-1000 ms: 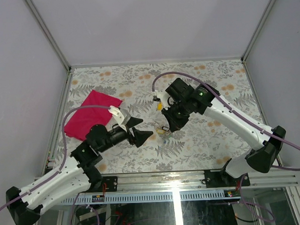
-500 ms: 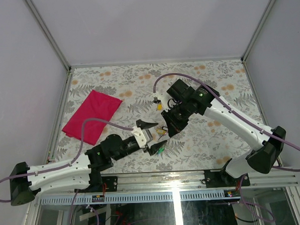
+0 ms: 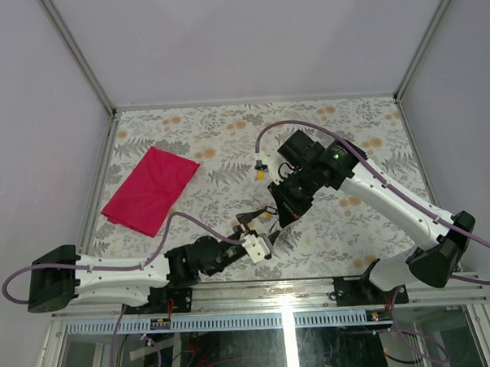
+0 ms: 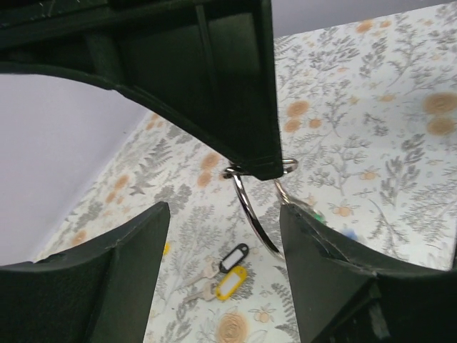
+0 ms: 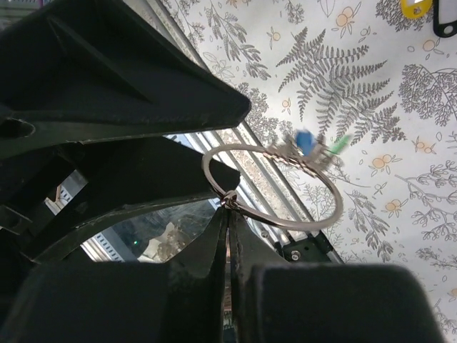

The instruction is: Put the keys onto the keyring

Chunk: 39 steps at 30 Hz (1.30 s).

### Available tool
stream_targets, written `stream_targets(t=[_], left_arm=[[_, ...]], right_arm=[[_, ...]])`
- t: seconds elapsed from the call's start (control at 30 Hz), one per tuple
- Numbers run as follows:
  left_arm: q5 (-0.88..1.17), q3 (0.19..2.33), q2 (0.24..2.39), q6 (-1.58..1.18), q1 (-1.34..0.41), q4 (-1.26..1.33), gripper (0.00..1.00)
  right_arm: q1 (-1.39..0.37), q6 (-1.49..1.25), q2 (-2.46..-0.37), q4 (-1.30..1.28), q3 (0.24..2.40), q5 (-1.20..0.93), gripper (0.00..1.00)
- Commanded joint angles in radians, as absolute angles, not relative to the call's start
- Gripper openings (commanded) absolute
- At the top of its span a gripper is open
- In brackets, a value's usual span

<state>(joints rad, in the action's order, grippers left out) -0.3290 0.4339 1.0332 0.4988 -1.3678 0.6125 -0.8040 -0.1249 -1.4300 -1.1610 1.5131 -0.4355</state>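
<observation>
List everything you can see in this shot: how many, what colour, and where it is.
keyring: one, silver, held above the table
hanging keys: two, blue tag and green tag, on the keyring, blurred
loose keys: two, black tag and yellow tag, lying together on the table
cloth: one, red, flat on the left side of the table
table: one, pale floral print
right gripper: one, black, shut on the keyring
left gripper: one, black, open, a finger on either side of the keyring
</observation>
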Motion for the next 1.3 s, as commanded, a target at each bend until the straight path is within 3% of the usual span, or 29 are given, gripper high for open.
stream_targets(t=[0.0, 0.43, 0.6, 0.73, 0.9, 1.03, 1.27], left_arm=[[-0.408, 0.423, 1.061, 0.623, -1.374, 0.833, 0.63], [-0.351, 0.415, 1.162, 0.678, -1.374, 1.017, 0.55], [-0.319, 0.422, 1.172, 0.682, -1.375, 1.02, 0.47], [-0.301, 0.427, 1.166, 0.677, -1.383, 0.999, 0.39], [-0.287, 0.431, 1.154, 0.655, -1.397, 0.957, 0.18], [-0.289, 0.436, 1.145, 0.628, -1.404, 0.92, 0.06], [-0.337, 0.449, 1.087, 0.509, -1.405, 0.839, 0.0]], right_arm=[[-0.799, -0.139, -1.393, -1.202, 1.538, -0.49, 0.0], [-0.799, -0.125, -1.406, -1.234, 1.554, -0.513, 0.01], [-0.799, -0.12, -1.414, -1.24, 1.564, -0.506, 0.03], [-0.799, -0.114, -1.417, -1.234, 1.562, -0.502, 0.05], [-0.799, -0.114, -1.411, -1.219, 1.562, -0.496, 0.07], [-0.799, -0.109, -1.398, -1.202, 1.562, -0.496, 0.13], [-0.799, -0.112, -1.344, -1.148, 1.558, -0.439, 0.35]])
